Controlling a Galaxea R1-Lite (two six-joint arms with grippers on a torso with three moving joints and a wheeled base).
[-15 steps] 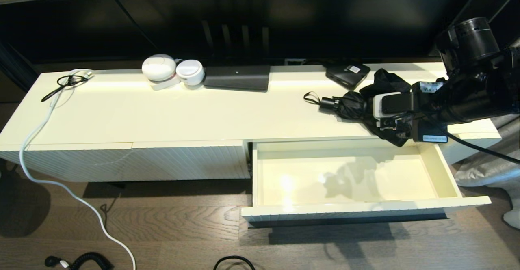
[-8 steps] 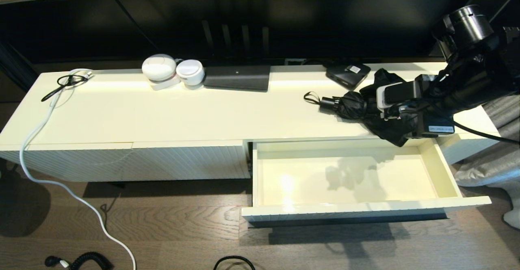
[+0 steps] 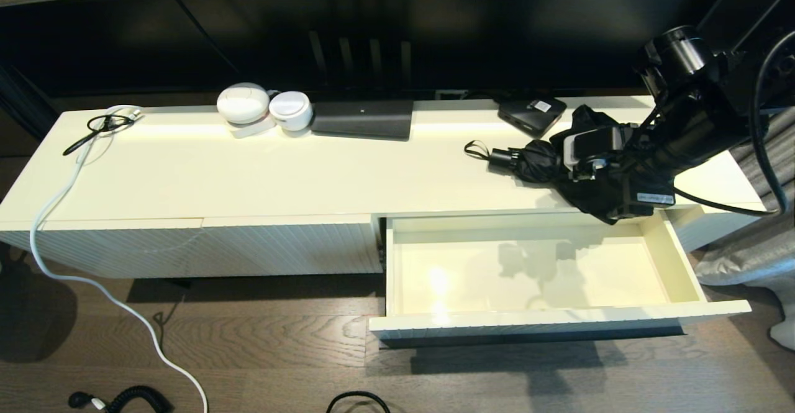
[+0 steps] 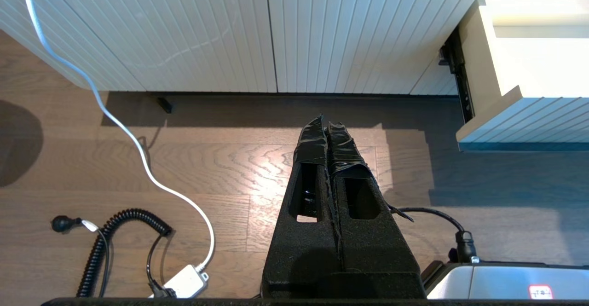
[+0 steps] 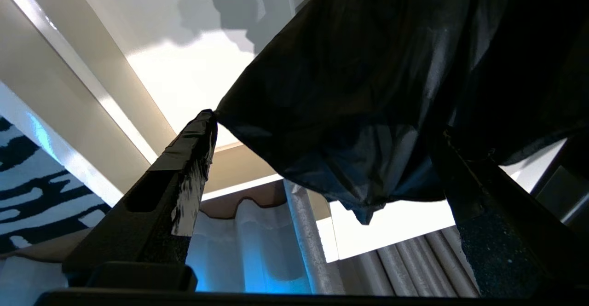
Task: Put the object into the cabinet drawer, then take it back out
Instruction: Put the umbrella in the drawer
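The black compact umbrella (image 3: 539, 159) lies on the cabinet top above the drawer's right half, its handle and wrist loop (image 3: 476, 149) pointing left. Part of its fabric hangs over the top's front edge. My right gripper (image 3: 604, 194) is down on the rumpled fabric at the umbrella's right end. In the right wrist view this gripper (image 5: 326, 129) is open, fingers wide apart with loose umbrella (image 5: 368, 89) fabric between them. The cabinet drawer (image 3: 559, 321) is pulled out, its cream interior bare. My left gripper (image 4: 326, 124) is shut, parked low over the floor.
A flat black box with a white label (image 3: 531, 113) sits just behind the umbrella. Further left on the top are a dark flat device (image 3: 363, 118), two white round objects (image 3: 261, 107) and a black cable (image 3: 102, 124). A white cord (image 3: 93, 282) trails on the floor.
My right arm has swung left and back over the cabinet top, bringing the gripper further onto the umbrella's fabric. The umbrella and drawer have not moved.
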